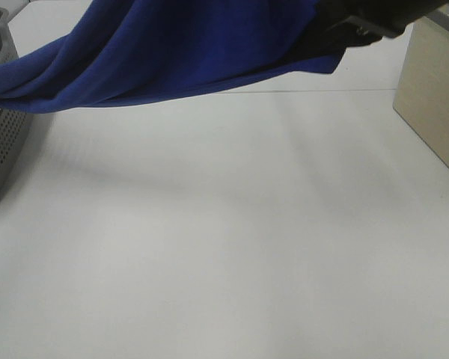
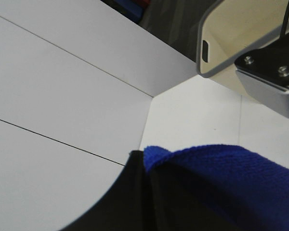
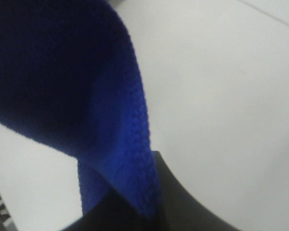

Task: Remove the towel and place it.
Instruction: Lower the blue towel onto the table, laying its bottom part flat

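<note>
The royal-blue towel [image 1: 179, 52] hangs stretched above the white table [image 1: 224, 247], spanning the top of the exterior view from the left edge to the top right. My right gripper [image 1: 343, 34] shows only as a dark shape at the towel's right end. In the right wrist view the towel [image 3: 62, 72] runs into the black fingers of my right gripper [image 3: 130, 204], pinched there. In the left wrist view a fold of towel [image 2: 221, 168] sits against the black finger of my left gripper [image 2: 149, 192]. The left gripper is out of the exterior view. The white tag is hidden.
A grey perforated basket [image 1: 4, 134] stands at the left edge, under the towel's left end. A beige wooden box [image 1: 434, 97] stands at the right. The left wrist view shows a beige bin with a grey rim [image 2: 202, 48] and a grey metal part with screws [image 2: 269, 82].
</note>
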### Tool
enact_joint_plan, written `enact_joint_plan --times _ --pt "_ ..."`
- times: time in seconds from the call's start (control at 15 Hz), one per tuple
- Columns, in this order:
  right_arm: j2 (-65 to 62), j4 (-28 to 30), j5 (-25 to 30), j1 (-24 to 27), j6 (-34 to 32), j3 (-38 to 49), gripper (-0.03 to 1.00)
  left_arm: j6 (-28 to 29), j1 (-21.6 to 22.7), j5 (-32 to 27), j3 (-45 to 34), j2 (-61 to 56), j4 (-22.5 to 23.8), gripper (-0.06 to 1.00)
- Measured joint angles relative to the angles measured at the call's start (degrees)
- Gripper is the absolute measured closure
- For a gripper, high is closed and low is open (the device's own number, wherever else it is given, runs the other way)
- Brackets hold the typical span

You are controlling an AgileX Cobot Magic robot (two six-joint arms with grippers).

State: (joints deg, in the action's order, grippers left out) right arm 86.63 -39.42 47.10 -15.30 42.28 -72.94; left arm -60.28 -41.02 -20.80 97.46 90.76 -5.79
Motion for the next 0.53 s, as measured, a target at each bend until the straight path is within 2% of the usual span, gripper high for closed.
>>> enact_joint_plan --times 0.07,0.2,0.33,0.53 --pt "-0.1 9.5 1.7 0.0 -6.2 -5.8 0.95 0.1 0.0 4.7 0.0 0.5 0.0 0.94" --pt "-0.1 16.3 2.7 0.0 -8.9 -13.7 0.95 0.2 0.0 13.2 0.0 1.0 0.0 0.94" --pt "-0.2 18.0 2.7 0.0 -9.1 -20.1 0.95 0.2 0.0 21.1 0.0 1.3 0.0 0.94" --pt "-0.2 18.3 2.6 0.0 -9.5 -25.9 0.95 0.2 0.0 27.2 0.0 1.3 0.0 0.94"
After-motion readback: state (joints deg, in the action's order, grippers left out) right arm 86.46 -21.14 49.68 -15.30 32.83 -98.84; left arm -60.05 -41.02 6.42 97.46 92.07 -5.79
